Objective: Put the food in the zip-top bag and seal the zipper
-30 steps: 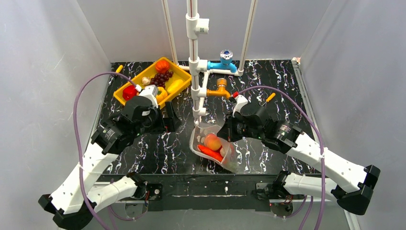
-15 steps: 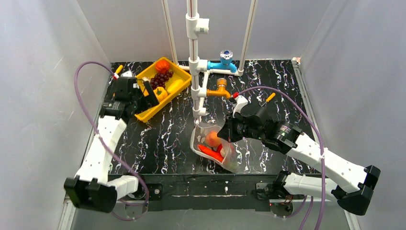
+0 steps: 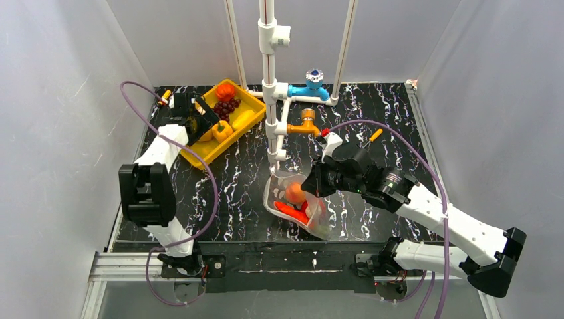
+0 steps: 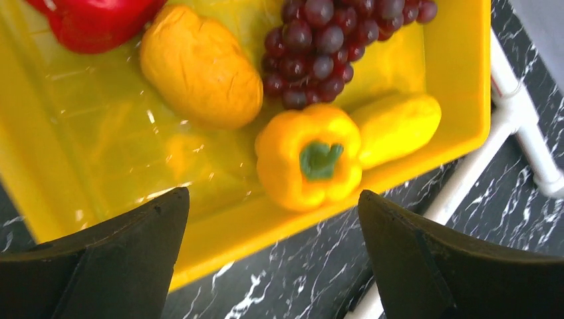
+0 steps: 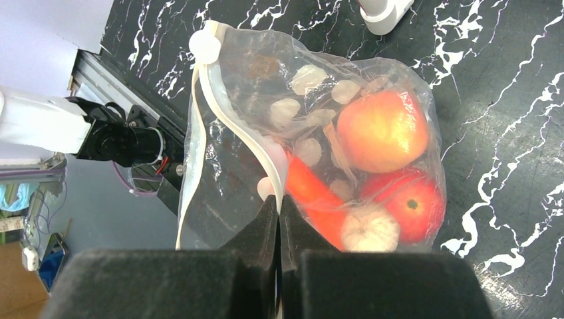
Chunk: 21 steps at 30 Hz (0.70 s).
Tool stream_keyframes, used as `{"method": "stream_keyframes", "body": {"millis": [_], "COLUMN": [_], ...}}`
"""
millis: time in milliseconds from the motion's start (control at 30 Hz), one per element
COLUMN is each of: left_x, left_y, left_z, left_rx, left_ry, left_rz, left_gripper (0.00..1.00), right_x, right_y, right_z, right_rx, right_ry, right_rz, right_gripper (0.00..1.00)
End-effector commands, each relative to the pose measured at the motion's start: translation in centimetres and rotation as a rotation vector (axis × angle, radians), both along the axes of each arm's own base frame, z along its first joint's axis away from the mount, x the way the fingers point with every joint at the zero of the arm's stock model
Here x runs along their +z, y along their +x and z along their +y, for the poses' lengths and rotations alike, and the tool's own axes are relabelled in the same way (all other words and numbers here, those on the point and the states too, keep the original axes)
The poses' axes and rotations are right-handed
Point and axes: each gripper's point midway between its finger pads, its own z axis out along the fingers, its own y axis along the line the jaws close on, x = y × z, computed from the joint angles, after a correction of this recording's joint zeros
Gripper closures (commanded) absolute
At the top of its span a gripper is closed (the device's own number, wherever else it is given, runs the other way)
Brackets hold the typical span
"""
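Noted yellow tray [image 4: 100,166] at far left of table [image 3: 233,193], carrying purple grapes [image 4: 326,46] and a yellow pepper [image 4: 309,166], with left gripper [image 4: 271,199] spread wide above, grasping nothing. Found clear, crinkly, white-dotted zip-top bag [image 5: 233,133] near table middle, mouth gaping. Counted inside: peach [image 5: 382,129], red tomato [image 5: 409,203], orange carrot [image 5: 312,193], white garlic [image 5: 370,229]. Confirmed right gripper [image 5: 279,206] clenched on the zipper [image 5: 199,70] strip at mouth edge.

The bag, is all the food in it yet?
Not yet. A peach, tomato and garlic are in the bag. The right gripper pinches its open mouth; the left gripper hangs open over the tray holding a yellow pepper and grapes. Zipper unsealed.
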Motion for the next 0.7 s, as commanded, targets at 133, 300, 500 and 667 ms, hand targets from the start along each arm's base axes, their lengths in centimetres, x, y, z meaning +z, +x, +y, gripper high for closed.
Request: {"method": "stream_keyframes", "body": {"millis": [133, 300, 500, 667], "left_x": [0.9, 0.3, -3.0, -5.2], "left_y": [5.8, 5.7, 2.4, 3.5], "left_z": [2.3, 2.7, 5.0, 3.7], "left_rx": [0.063, 0.075, 0.313, 0.324], "left_ry": [-0.076, -0.078, -0.098, -0.337], "left_rz": [-0.118, -0.099, 0.105, 0.14], "left_gripper": [0.03, 0.04, 0.02, 0.06], "right_x": [0.5, 0.4, 0.4, 0.7], "right_y": [0.3, 0.3, 0.3, 0.3], "right_z": [0.2, -0.2, 0.0, 0.0], "right_rx": [0.003, -0.007, -0.005, -0.004], "right_ry": [0.024, 0.018, 0.022, 0.026], "right_rz": [-0.021, -0.024, -0.025, -0.028], "right_gripper": [0.99, 0.99, 0.99, 0.99]}}
